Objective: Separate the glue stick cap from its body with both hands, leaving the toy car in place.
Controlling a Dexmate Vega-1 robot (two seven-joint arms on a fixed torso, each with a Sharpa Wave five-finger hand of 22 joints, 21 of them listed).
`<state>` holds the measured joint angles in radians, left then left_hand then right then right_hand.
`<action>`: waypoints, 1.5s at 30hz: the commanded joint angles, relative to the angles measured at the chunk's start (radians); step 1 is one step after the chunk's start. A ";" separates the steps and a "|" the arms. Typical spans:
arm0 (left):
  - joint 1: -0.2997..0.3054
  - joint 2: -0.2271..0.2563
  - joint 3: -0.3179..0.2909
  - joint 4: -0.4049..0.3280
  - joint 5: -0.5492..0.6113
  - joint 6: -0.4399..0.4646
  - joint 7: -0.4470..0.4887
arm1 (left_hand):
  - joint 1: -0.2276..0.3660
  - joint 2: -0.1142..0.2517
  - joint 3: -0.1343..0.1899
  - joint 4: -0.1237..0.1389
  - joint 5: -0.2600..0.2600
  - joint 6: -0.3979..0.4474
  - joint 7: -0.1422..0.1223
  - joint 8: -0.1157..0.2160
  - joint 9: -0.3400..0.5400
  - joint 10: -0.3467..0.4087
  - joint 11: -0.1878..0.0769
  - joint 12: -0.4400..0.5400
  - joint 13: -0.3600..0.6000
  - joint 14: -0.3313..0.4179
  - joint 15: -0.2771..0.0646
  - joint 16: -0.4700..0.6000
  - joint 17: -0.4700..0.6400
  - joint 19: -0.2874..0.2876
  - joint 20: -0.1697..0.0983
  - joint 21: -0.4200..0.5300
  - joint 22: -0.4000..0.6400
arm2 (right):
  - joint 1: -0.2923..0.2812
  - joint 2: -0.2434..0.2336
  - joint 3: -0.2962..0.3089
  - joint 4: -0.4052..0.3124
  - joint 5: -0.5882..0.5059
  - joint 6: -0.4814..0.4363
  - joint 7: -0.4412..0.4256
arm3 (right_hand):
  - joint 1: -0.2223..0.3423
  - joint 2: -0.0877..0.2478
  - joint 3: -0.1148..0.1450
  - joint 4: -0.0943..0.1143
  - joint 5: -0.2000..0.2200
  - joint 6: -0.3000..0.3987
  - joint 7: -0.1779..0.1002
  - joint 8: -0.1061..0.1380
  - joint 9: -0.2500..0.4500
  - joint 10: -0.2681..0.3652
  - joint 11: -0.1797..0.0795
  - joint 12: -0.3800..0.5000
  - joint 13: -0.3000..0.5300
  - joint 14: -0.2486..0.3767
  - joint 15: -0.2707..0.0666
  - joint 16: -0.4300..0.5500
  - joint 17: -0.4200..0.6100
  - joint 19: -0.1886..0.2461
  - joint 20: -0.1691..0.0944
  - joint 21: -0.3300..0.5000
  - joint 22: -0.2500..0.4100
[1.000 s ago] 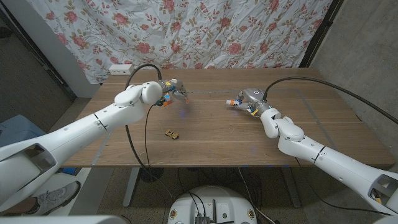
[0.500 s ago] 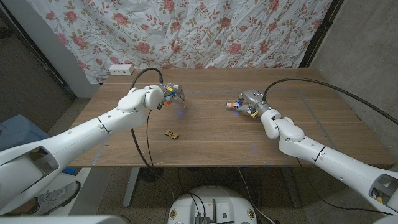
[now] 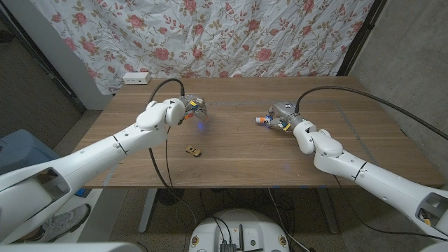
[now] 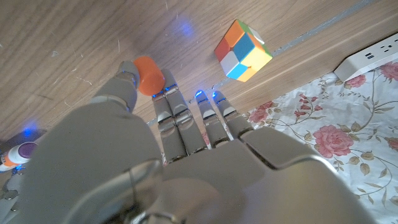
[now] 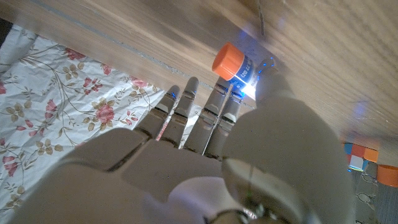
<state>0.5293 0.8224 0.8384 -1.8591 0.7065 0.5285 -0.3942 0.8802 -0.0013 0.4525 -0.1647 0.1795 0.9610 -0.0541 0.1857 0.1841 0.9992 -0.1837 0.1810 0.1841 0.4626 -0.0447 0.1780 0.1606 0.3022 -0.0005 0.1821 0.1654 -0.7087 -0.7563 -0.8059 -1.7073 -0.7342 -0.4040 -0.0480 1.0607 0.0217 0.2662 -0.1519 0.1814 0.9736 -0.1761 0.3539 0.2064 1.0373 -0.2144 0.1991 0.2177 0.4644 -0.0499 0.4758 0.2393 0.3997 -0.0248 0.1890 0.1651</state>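
The cap (image 4: 149,75) sits pinched in the left hand (image 3: 190,110), lowered slightly; the right hand (image 3: 278,114) seemingly grips the stick (image 5: 232,62). Separated; car (image 3: 193,149) untouched.

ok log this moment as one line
left hand: pinches orange cap | right hand: holds glue stick body | cap: off | toy car: on table, untouched

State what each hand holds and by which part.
Left hand pinches the orange cap by its side, at its fingertips. Right hand holds the glue stick body by its lower end; the orange end sticks out.
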 commanded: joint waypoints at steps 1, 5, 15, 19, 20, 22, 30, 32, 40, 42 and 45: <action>0.006 -0.021 0.011 0.019 0.066 0.017 -0.018 | -0.004 0.003 -0.006 -0.001 0.006 0.001 -0.003 0.006 0.005 -0.021 -0.029 0.003 0.001 0.001 -0.077 0.002 0.002 0.003 -0.006 0.001 0.001 | 0.014 0.001 -0.005 -0.007 0.012 0.002 0.042 | -0.006 0.004 -0.002 0.000 0.006 0.048 -0.051 -0.001 -0.002 -0.006 -0.001 0.001 0.000 -0.005 -0.129 0.001 0.003 0.003 0.009 0.001 0.002; -0.002 -0.030 0.027 0.029 0.098 0.025 -0.038 | -0.004 0.004 -0.007 -0.001 0.006 0.001 -0.004 0.006 0.005 -0.022 -0.030 0.003 0.001 0.000 -0.076 0.002 0.002 0.002 -0.007 0.001 0.001 | 0.019 -0.003 -0.009 -0.012 0.007 0.002 0.057 | -0.005 0.004 -0.002 0.000 0.007 0.047 -0.051 -0.002 -0.002 -0.007 -0.001 0.001 0.000 -0.006 -0.131 0.002 0.005 0.003 0.010 0.001 0.003; -0.011 -0.056 0.048 0.055 0.164 0.044 -0.070 | -0.004 0.005 -0.008 -0.002 0.006 -0.003 -0.007 0.005 0.005 -0.028 -0.029 0.001 0.001 0.001 -0.075 0.002 0.002 -0.001 -0.008 0.000 0.001 | 0.022 -0.005 -0.013 -0.012 -0.002 0.007 0.066 | -0.006 0.002 -0.003 -0.001 0.007 0.045 -0.051 -0.004 -0.002 -0.010 -0.001 0.002 0.000 -0.010 -0.130 -0.001 0.005 0.002 0.012 0.001 0.003; -0.012 -0.065 0.052 0.064 0.182 0.046 -0.071 | -0.004 0.005 -0.009 -0.002 0.006 -0.004 -0.008 0.005 0.005 -0.026 -0.029 0.002 0.001 0.001 -0.075 0.002 0.002 -0.002 -0.008 0.000 0.001 | 0.019 -0.002 -0.011 -0.012 -0.003 0.004 0.063 | -0.010 0.001 -0.004 0.001 0.007 0.043 -0.051 -0.005 -0.002 -0.011 -0.001 0.002 0.000 -0.009 -0.128 -0.002 0.005 0.003 0.013 0.001 0.003; -0.012 -0.066 0.052 0.067 0.182 0.040 -0.069 | -0.004 0.005 -0.009 -0.002 0.006 -0.003 -0.009 0.005 0.005 -0.027 -0.029 0.002 0.001 0.001 -0.074 0.002 0.001 -0.003 -0.008 0.000 0.001 | 0.020 -0.002 -0.012 -0.012 -0.003 0.004 0.064 | -0.010 0.001 -0.004 0.000 0.007 0.043 -0.051 -0.005 -0.002 -0.012 -0.001 0.002 0.000 -0.009 -0.128 -0.003 0.005 0.002 0.013 0.000 0.003; -0.012 -0.070 0.052 0.071 0.187 0.041 -0.069 | -0.005 0.004 -0.009 -0.002 0.006 -0.003 -0.009 0.005 0.005 -0.026 -0.030 0.002 0.001 0.001 -0.074 0.002 0.001 -0.004 -0.008 -0.001 0.001 | 0.020 -0.003 -0.012 -0.012 -0.004 0.004 0.066 | -0.009 0.001 -0.003 0.000 0.008 0.043 -0.051 -0.005 -0.002 -0.012 -0.001 0.002 0.000 -0.010 -0.129 -0.003 0.005 0.002 0.013 0.000 0.003; -0.024 -0.081 0.063 0.090 0.203 0.027 -0.093 | -0.007 0.004 -0.013 -0.002 0.007 -0.012 -0.010 0.003 0.005 -0.043 -0.031 -0.002 0.002 -0.003 -0.071 0.001 0.002 -0.014 -0.007 -0.003 0.001 | 0.023 -0.002 -0.014 -0.010 -0.006 0.005 0.076 | -0.014 -0.003 -0.005 0.001 0.008 0.038 -0.051 -0.008 -0.002 -0.019 0.000 0.000 0.000 -0.012 -0.127 -0.007 0.004 0.002 0.014 0.000 0.003; -0.029 -0.088 0.065 0.096 0.207 0.037 -0.112 | -0.008 0.004 -0.014 -0.002 0.007 -0.014 -0.013 0.003 0.005 -0.046 -0.032 -0.002 0.002 -0.003 -0.070 0.001 0.002 -0.022 -0.010 -0.005 0.001 | 0.025 -0.001 -0.015 -0.012 -0.009 -0.001 0.083 | -0.014 -0.004 -0.005 0.001 0.008 0.034 -0.051 -0.010 -0.002 -0.024 0.000 -0.001 0.000 -0.014 -0.128 -0.007 0.005 0.002 0.014 0.000 0.003; -0.032 -0.099 0.072 0.106 0.228 0.060 -0.119 | -0.019 -0.004 -0.026 -0.001 0.007 -0.039 -0.022 0.000 0.004 -0.078 -0.031 -0.004 0.002 -0.029 -0.069 -0.004 0.002 -0.065 -0.029 -0.009 -0.001 | 0.028 -0.006 -0.016 -0.024 -0.010 -0.008 0.110 | -0.026 -0.016 -0.007 0.002 0.011 0.007 -0.050 -0.025 -0.004 -0.052 0.000 -0.007 -0.001 -0.024 -0.127 -0.022 0.003 -0.002 0.020 -0.001 0.003; -0.033 -0.101 0.072 0.107 0.229 0.061 -0.125 | -0.024 -0.011 -0.031 -0.002 0.006 -0.042 -0.030 0.000 0.003 -0.086 -0.033 -0.005 0.002 -0.029 -0.073 -0.002 0.002 -0.069 -0.032 -0.008 -0.001 | 0.029 -0.007 -0.016 -0.026 -0.010 -0.010 0.118 | -0.029 -0.018 -0.007 0.002 0.011 0.000 -0.050 -0.028 -0.005 -0.057 -0.001 -0.007 -0.001 -0.026 -0.126 -0.024 0.003 -0.003 0.021 -0.001 0.003; -0.038 -0.107 0.079 0.111 0.241 0.071 -0.136 | -0.027 -0.015 -0.034 -0.002 0.006 -0.050 -0.032 -0.001 0.003 -0.093 -0.033 -0.006 0.002 -0.031 -0.074 -0.002 0.003 -0.074 -0.034 -0.008 -0.001 | 0.031 -0.009 -0.018 -0.030 -0.013 -0.015 0.130 | -0.036 -0.023 -0.011 0.003 0.012 -0.013 -0.050 -0.035 -0.005 -0.067 -0.001 -0.008 -0.001 -0.034 -0.123 -0.027 0.005 -0.007 0.024 -0.002 0.003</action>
<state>0.5026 0.7328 0.9019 -1.7636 0.9136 0.5748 -0.5014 0.8600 -0.0135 0.4233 -0.1658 0.1795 0.9177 -0.0791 0.1846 0.1849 0.9120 -0.2177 0.1773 0.1837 0.4393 -0.0466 0.1780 0.1606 0.2374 -0.0326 0.1737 0.1630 -0.6831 -0.7601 -0.8203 -1.7256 -0.7424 -0.4048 0.0480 1.0353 0.0013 0.2607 -0.1490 0.1856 0.9677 -0.2207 0.3228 0.1996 0.9773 -0.2148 0.1922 0.2131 0.4374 -0.0447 0.4509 0.2391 0.3962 -0.0069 0.1890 0.1650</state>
